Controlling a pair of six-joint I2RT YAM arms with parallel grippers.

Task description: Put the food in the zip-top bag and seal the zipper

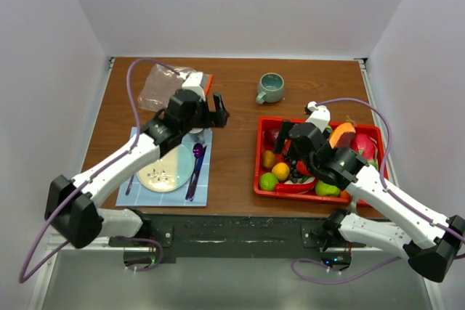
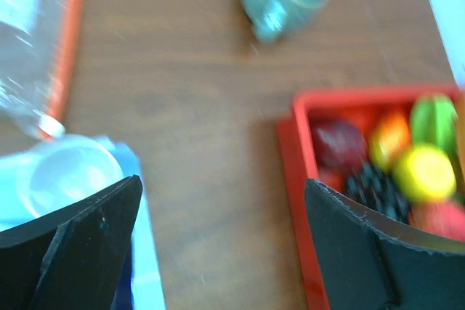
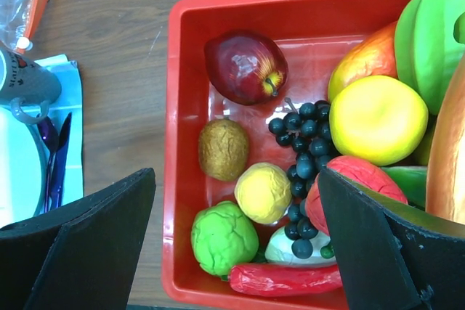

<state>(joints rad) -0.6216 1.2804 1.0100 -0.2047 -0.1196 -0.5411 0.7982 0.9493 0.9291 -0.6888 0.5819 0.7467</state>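
**Item 1.** Zip-top bag [image 1: 161, 83]: far-left of bench [image 1: 236, 85], lying flat and crinkled, near part hidden by left arm. Zipper [image 1: 208, 83] sat on bag's rt edge, strip running near-to-far, so mouth faced rt toward teal mug [image 1: 271, 88]. Open or sealed: couldn't tell.

**Item 2.** Food, all in red tray [image 1: 259, 168]: rt side of bench, well apart from bag. Incl. red apple [image 3: 245, 67], dark grapes [image 3: 305, 150], yellow fruit [image 3: 378, 119] and green fruit [image 3: 224, 237]. Red chili [image 3: 283, 279] lay lengthwise along tray's near wall.

**Item 3.** Left fingers [image 2: 87, 237]: spread wide, nothing held, over bare bench btw bag and tray.

**Item 4.** Right fingers [image 3: 87, 237]: wide apart, empty, above tray's left part.

**Misc.** Blue mat [image 1: 138, 186] w/ plate [image 1: 166, 168] and purple spoon [image 1: 196, 161], near-left, just nearer than bag. Mug stood at far side, btw bag and tray.
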